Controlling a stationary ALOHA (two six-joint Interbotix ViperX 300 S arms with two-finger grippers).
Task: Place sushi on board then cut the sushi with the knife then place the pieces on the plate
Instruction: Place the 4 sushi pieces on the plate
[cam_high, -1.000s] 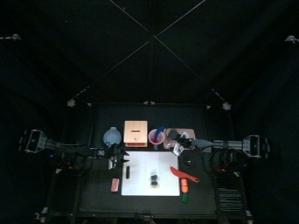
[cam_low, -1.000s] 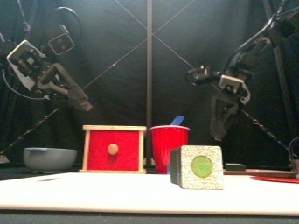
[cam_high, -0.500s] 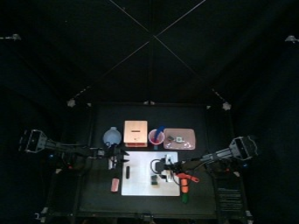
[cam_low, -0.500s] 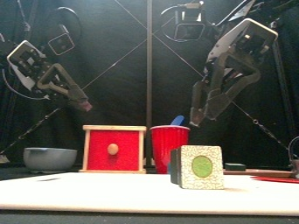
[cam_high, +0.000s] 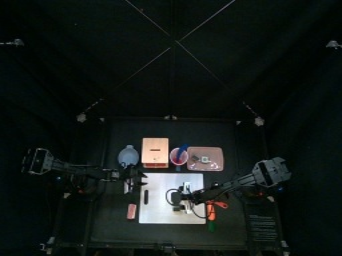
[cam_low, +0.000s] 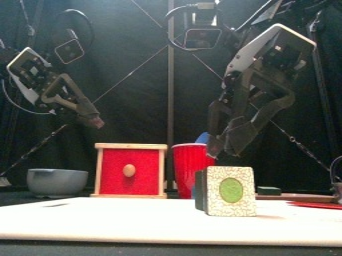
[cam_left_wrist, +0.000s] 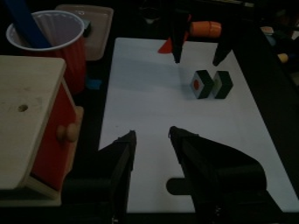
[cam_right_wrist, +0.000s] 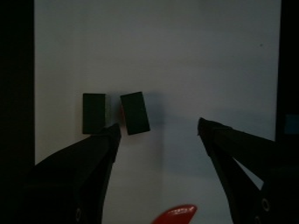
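The sushi (cam_low: 229, 191), two dark green blocks slightly parted, is standing on the white board (cam_high: 154, 210) toward the surface's front edge, long axis running front-to-back, green-centred face pointing frontward. The right pincer (cam_right_wrist: 159, 125) and left pincer (cam_left_wrist: 149, 136) are gaping, empty.

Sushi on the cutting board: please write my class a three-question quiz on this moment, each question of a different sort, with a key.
1. True or false: the right tool is shut on the sushi.
2. The blue knife stands in: A the red cup; B the bowl; C the wooden box.
3. What does the sushi lie on?
Key: 1 false, its jaws are open; 2 A; 3 the white board.
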